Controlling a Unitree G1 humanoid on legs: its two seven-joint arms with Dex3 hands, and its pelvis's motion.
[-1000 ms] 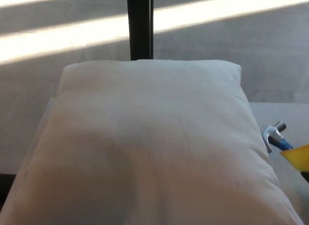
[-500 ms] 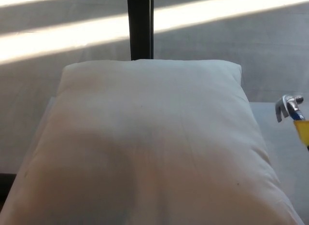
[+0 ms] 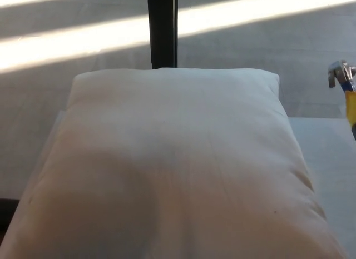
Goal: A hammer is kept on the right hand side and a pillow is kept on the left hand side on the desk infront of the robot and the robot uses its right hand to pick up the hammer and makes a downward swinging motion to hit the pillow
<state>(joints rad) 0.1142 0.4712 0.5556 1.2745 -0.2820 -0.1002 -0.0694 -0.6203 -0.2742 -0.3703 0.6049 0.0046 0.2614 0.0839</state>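
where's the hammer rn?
Head view: the hammer is at the far right edge of the picture, raised above the desk, to the right of the pillow near its far right corner and not touching it.

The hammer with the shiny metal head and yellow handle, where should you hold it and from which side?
Hold the hammer with the shiny metal head and yellow handle by its yellow handle, below the head, coming from the right edge, away from the big white pillow. The handle hangs straight down there and the claw head sits on top. Whatever holds it now is out of view.
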